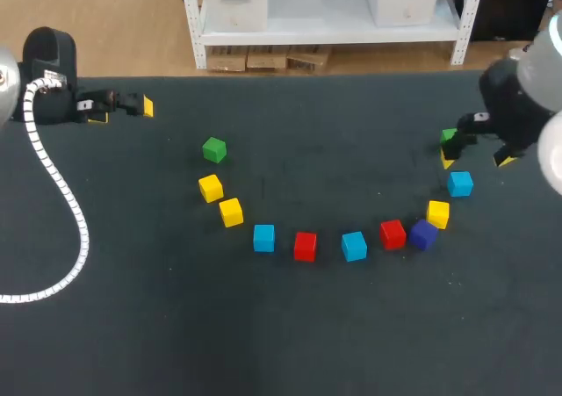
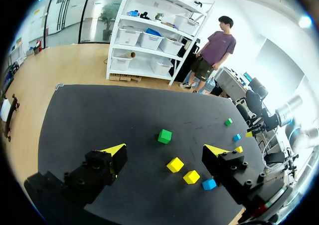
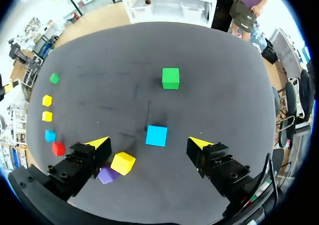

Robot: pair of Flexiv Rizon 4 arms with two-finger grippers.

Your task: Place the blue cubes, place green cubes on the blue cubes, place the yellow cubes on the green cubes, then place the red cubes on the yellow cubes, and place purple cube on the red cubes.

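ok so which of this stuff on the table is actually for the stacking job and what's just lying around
for the job: three blue cubes, two green cubes, three yellow cubes, two red cubes, one purple cube

just lying about: nothing

I see eleven cubes on the worktop (image 1: pixel 158 326), strung in a U-shaped arc that opens toward the far edge. The left end cube (image 1: pixel 213 149) lies farthest back on its side. The second cube (image 1: pixel 210 187) and third cube (image 1: pixel 231 212) sit close together, nearer me. Three spaced cubes form the bottom, with the middle cube (image 1: pixel 305 246) nearest me. To their right a tight cluster (image 1: pixel 423 234) of three climbs back. My right gripper (image 1: pixel 476 154) hangs over the arc's right arm, with the right end cube (image 1: pixel 450 136) just behind it and the next cube (image 1: pixel 460 183) just before it. My left gripper (image 1: pixel 123 111) sits at the far left corner, well apart from the arc.
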